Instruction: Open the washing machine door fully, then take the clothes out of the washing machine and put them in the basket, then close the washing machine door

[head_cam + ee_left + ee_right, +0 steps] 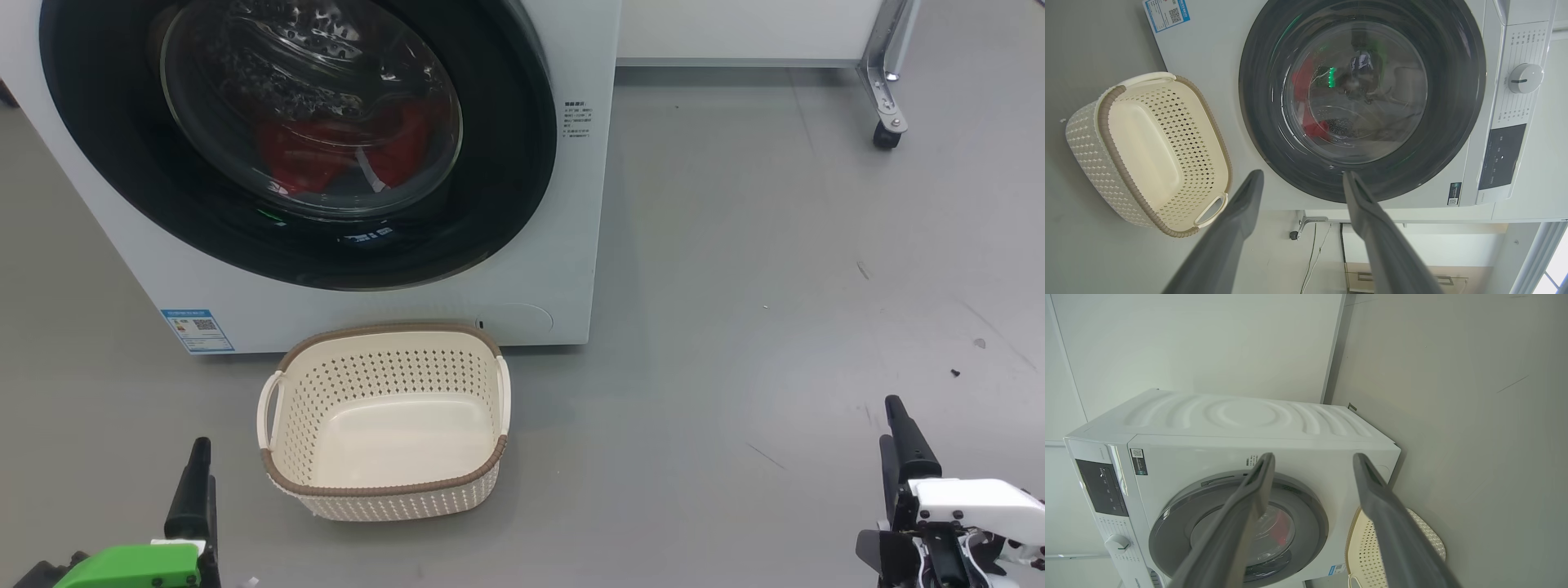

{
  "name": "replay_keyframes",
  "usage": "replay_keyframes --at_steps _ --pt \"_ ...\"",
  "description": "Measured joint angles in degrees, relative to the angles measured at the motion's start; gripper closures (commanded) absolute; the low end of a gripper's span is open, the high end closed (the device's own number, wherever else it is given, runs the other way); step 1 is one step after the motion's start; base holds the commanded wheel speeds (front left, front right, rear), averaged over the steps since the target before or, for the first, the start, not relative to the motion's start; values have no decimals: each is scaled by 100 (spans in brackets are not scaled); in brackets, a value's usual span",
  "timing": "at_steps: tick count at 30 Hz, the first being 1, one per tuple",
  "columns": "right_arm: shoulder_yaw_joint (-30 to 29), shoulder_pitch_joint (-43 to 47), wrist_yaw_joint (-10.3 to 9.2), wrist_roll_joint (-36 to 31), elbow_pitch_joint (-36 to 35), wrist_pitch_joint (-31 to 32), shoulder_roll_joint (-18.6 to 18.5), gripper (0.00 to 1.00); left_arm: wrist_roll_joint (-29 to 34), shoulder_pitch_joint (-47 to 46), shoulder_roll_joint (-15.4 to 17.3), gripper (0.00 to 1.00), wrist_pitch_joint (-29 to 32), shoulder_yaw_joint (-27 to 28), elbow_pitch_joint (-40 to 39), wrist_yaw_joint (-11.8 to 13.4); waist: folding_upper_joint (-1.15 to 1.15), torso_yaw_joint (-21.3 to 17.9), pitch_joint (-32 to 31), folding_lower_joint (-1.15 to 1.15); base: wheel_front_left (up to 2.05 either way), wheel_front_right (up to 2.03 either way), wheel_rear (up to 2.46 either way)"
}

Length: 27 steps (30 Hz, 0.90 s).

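Observation:
The white washing machine point(539, 269) stands at the upper left of the head view. Its round, black-rimmed washing machine door point(506, 163) lies closed against the front. Red clothes point(326, 155) show through the glass bowl, low in the drum. On the floor just in front of the machine sits the cream basket point(384, 367), with nothing in it. My left gripper point(196, 474) is at the lower left, left of the basket, open and holding nothing. My right gripper point(902, 433) is at the lower right, far from the machine, open too. Both wrist views show spread fingers point(1241, 212) point(1249, 498) pointing at the door.
A metal frame leg with a black caster point(886, 135) stands at the upper right, under a white panel. Open grey floor point(775, 310) stretches right of the machine and basket. The machine's dial point(1525, 77) and dark control panel sit above the door.

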Motion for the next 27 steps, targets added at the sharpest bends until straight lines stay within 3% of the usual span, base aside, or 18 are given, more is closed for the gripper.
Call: replay_keyframes --at_steps 4,5,16,27 --pt "32 -42 0 -213 -81 -51 3 0 142 -1 -2 0 -65 56 -59 0 0 2 0 0 0 0 0" --pt "80 -102 0 -648 -280 -172 11 0 498 -5 -13 0 -188 194 -266 0 0 11 1 0 0 0 0" --pt "199 -178 -2 -1402 -547 -324 14 0 1299 -14 -21 0 -318 212 -568 -1 0 17 2 0 0 0 0" --pt "499 -183 -110 -2370 -712 -500 18 0 2152 -8 -25 0 -483 136 -734 -1 0 17 -3 0 0 0 0"
